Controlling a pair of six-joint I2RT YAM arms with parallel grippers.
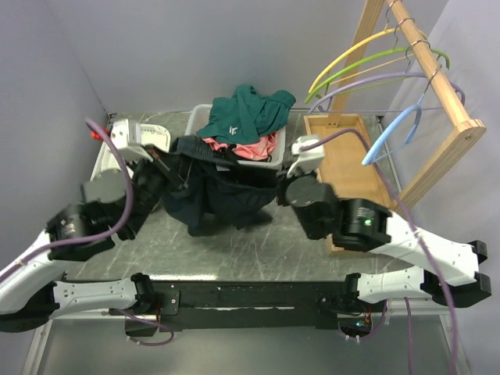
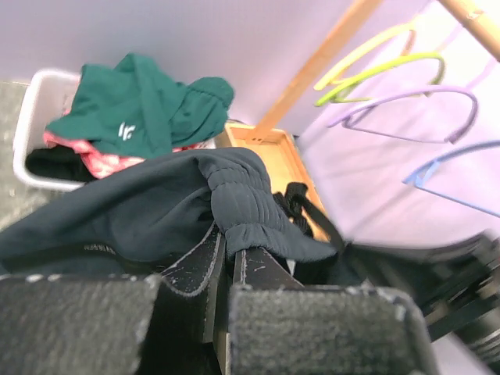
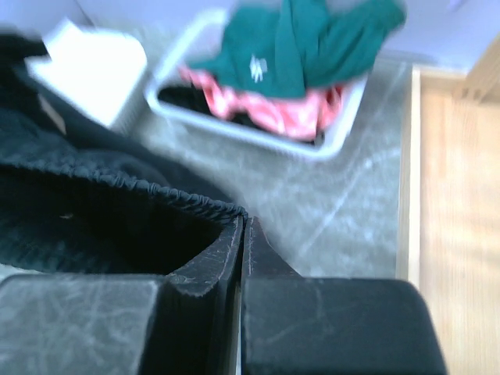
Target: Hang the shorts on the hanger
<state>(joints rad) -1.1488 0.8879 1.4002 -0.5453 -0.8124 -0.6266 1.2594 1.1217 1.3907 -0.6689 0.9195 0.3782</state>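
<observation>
Shorts grasped: waistband clamped in left end effector and right end effector. Hanger on rack, well apart; hanging not yet done.

Blurred, buried and cropped

The right wrist view blurs the white basket and the teal garment, and the pink garment lies mostly buried beneath it. The light-blue hanger runs off the left wrist view's right edge, hook unseen. From above, the shorts hide the tips of the left gripper and right gripper.
</observation>
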